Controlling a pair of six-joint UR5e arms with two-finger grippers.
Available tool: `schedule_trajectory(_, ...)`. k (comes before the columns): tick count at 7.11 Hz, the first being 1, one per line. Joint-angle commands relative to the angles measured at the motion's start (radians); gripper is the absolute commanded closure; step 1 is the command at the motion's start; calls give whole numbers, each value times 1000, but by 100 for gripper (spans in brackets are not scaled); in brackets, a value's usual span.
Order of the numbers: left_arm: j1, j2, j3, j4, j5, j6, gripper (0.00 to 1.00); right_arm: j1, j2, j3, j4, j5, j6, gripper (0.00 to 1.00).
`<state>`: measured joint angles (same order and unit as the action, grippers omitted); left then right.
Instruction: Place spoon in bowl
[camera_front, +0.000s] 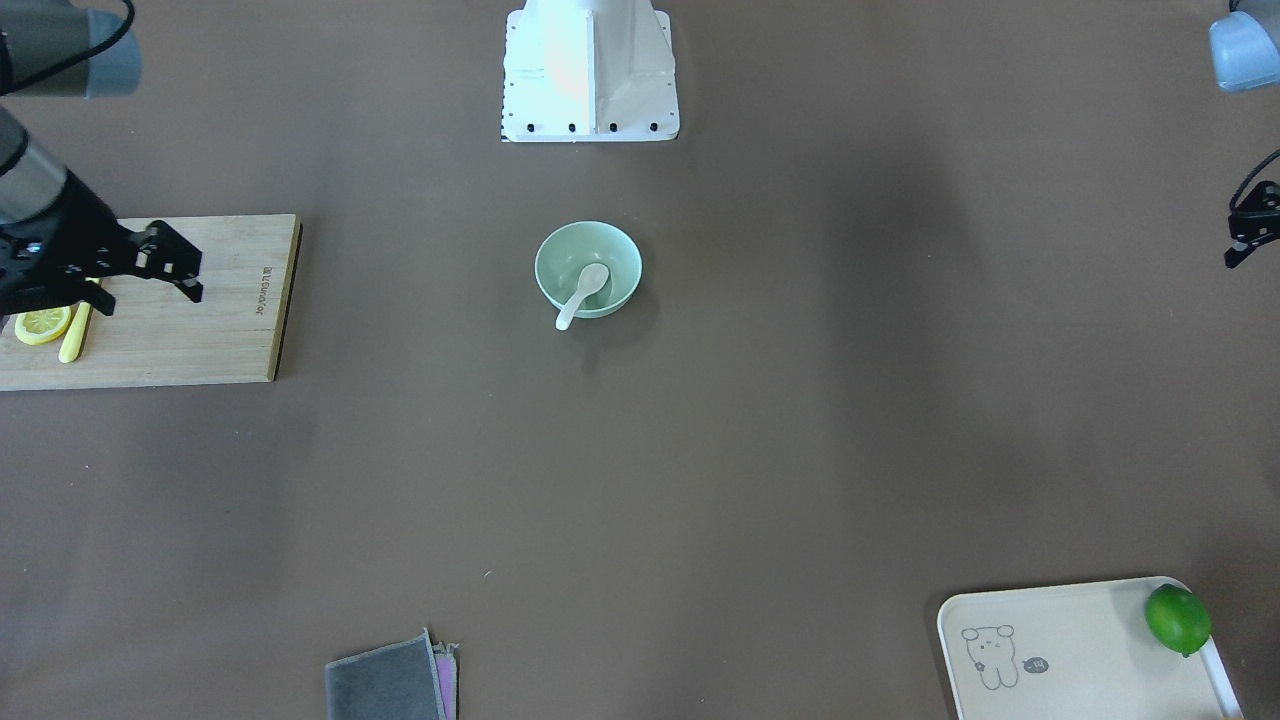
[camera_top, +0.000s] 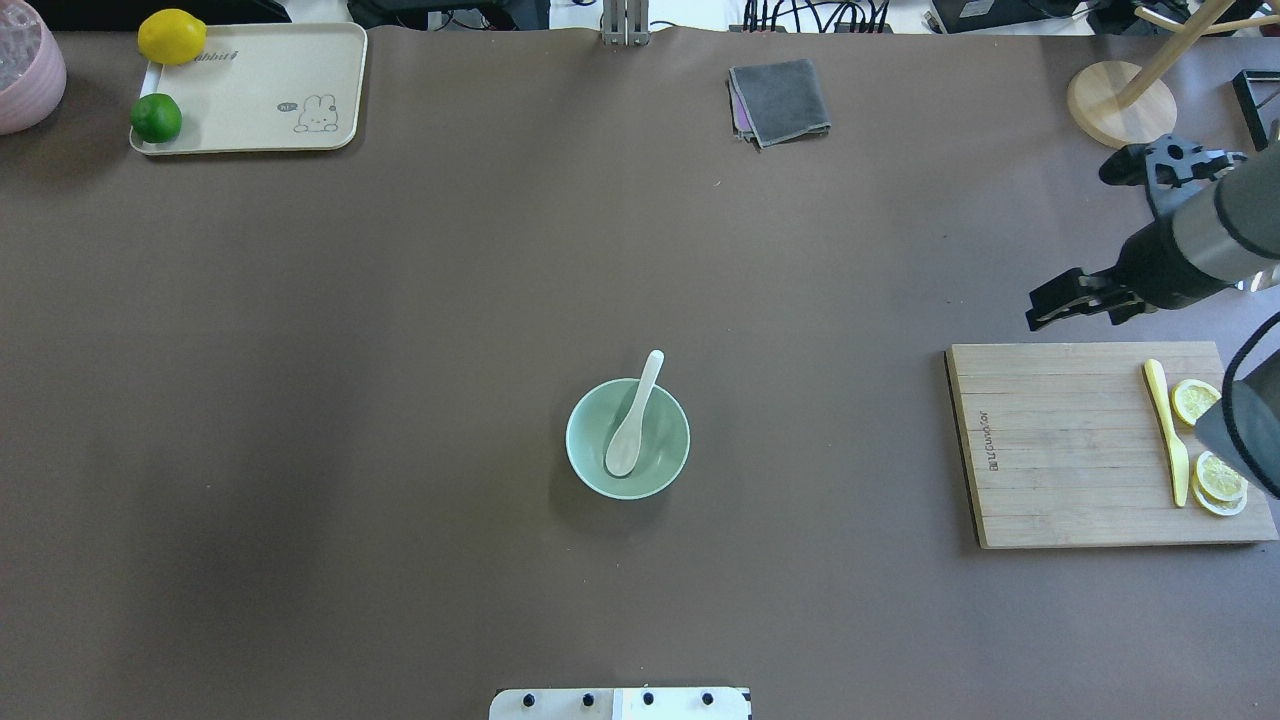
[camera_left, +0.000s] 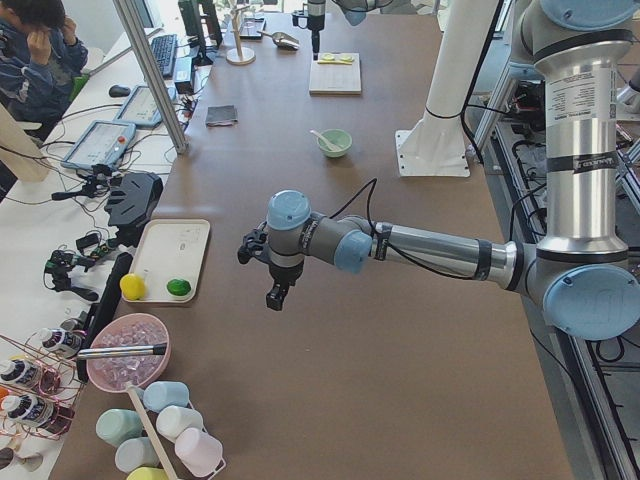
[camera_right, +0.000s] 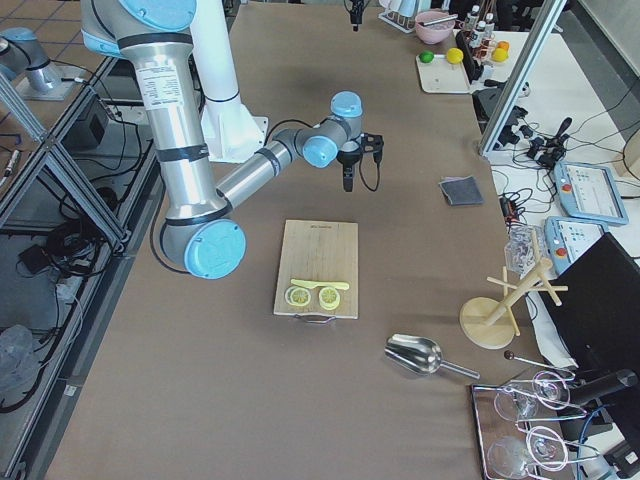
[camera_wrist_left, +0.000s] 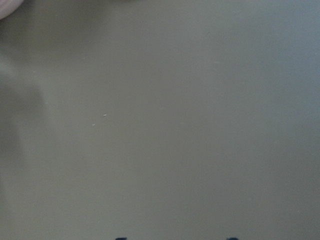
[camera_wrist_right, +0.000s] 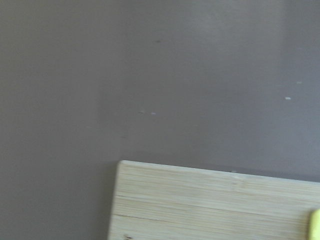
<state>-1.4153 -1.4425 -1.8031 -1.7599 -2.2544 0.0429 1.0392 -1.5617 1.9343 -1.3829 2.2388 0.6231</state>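
The white spoon lies in the mint-green bowl at the table's middle, scoop inside and handle resting over the rim. Both also show in the overhead view: the spoon and the bowl. My right gripper is open and empty, hovering over the wooden cutting board, far from the bowl; it also shows overhead. My left gripper is at the view's edge, far from the bowl, high over bare table. Its wrist view shows two dark tips wide apart.
The cutting board carries a yellow plastic knife and lemon slices. A tray with a lemon and a lime sits at one far corner. A folded grey cloth lies at the far edge.
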Motion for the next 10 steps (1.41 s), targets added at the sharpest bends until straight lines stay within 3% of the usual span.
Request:
schedule_trajectory(1,-103,121,-21,17,-11,103,2,202,-156,-26,-7,99,-342,0)
schedule_trajectory(3,-126,142,-35,22,-71,97,2,376,-193,-153,-7,142,-643,0)
schedule_trajectory(4,-131,143,-30,19,-97,95,2,402,-190,-175,-8,147,-690,0)
schedule_trajectory(7,-128,146,-19,17,-45,89,2,475,-208,-190,-2,150,-703,0)
schedule_trajectory(10,-128,123,-16,17,-53,-138,2,475,-219,-187,-7,165,-701,0)
